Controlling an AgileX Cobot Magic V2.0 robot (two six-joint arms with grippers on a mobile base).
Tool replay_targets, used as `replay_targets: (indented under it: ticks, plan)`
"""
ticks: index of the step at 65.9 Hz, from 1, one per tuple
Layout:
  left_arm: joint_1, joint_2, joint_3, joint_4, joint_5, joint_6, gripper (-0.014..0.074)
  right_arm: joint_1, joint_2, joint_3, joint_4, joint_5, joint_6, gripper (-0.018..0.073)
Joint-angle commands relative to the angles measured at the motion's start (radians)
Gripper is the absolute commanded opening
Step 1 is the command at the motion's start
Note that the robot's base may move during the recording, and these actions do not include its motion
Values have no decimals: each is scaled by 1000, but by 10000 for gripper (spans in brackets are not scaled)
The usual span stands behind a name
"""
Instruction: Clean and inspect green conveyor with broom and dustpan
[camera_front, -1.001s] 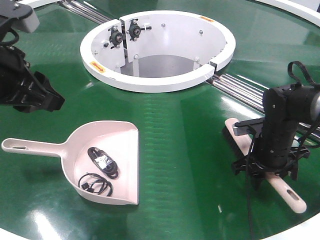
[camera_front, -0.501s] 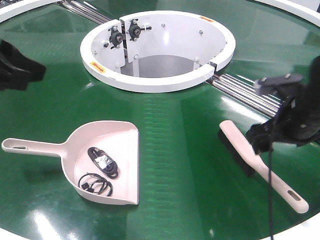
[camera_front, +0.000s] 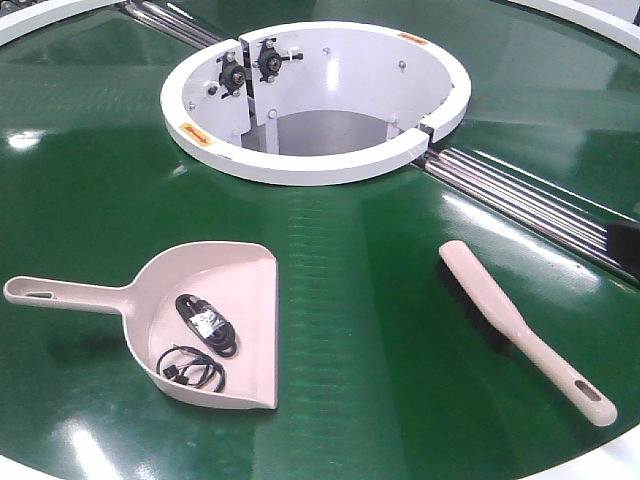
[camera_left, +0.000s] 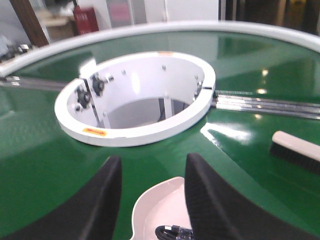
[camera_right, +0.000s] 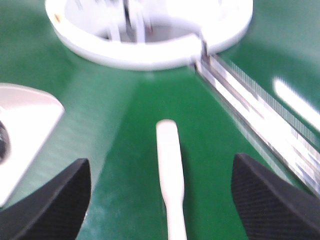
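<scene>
The green conveyor (camera_front: 360, 300) is filling the front view. Its white central ring (camera_front: 310, 160) is sitting toward 12 o'clock, and shiny steel rollers (camera_front: 520, 195) are running out from the ring toward 3 o'clock.

The dustpan (camera_front: 215, 320) is lying flat on the belt toward 8 o'clock. Its long handle is pointing to 9 o'clock and its wide mouth is facing 3 o'clock. Two small bundles of black cable (camera_front: 205, 325) are lying inside the pan.

The broom (camera_front: 520, 325) is lying on the belt toward 4 o'clock, well apart from the dustpan. Its bristle end is nearer the ring and its handle with the slot hole is pointing to 5 o'clock.

In the left wrist view, the left fingers (camera_left: 102, 200) are half open with nothing between them, hanging over the dustpan's rim (camera_left: 160, 200). In the blurry right wrist view, the right fingers (camera_right: 265, 195) are spreading wide with nothing between them, and the broom (camera_right: 169, 170) is lying on the belt below the gap.
</scene>
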Motion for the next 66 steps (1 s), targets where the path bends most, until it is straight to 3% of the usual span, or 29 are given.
replay_targets:
  ticks: [1,9,19,31,41,47,54,57,66]
  plan:
    - [-5,-107,99,-6,-143,-11,278,-2,-149,78,62,-164,-81,542]
    - [-5,-288,259,-7,-192,-11,278,-2,-382,260,103,-312,-163,542]
    - [-5,-499,430,-6,-287,-11,278,-2,-583,456,113,-450,-146,542]
    - [-5,-579,591,-6,-333,-11,278,-2,-622,615,142,-496,-140,542]
    - [-5,-579,642,-4,-350,-11,251,-2,-619,633,165,-539,-139,515]
    - [-5,-579,642,4,-350,-11,153,-2,-619,633,154,-525,-141,401]
    - [-5,-579,642,2,-350,-11,-10,-2,-619,633,150,-522,-159,137]
    - [-5,-579,642,2,-352,-11,-8,-2,-619,633,155,-522,-157,-3]
    - [-5,-579,642,2,-361,-11,-8,-2,-619,633,207,-533,-154,-10]
